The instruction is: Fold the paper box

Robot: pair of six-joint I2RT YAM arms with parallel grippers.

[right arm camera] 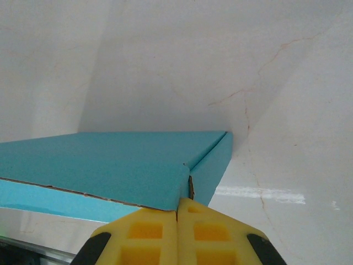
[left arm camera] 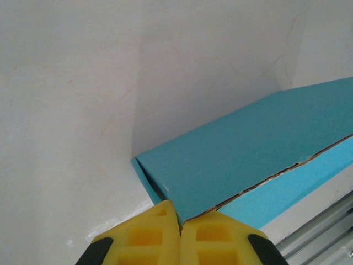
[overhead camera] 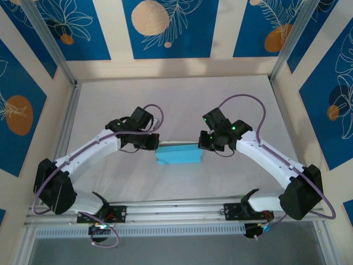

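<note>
The box [overhead camera: 177,154] stands folded, light blue side out, at the middle of the white counter [overhead camera: 176,99], between the 2 arms. The left gripper [overhead camera: 155,144] is at its left end and the right gripper [overhead camera: 203,144] at its right end. In each wrist view the yellow jaws are pressed together against a corner of the box. Whether card is pinched between them cannot be told.

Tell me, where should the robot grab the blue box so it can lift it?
Probably at its short ends, one arm coming from each side. The paper box stands up from the table and is long, so its wide top likely won't fit between the fingers, while the thin edge at each end corner would.
</note>
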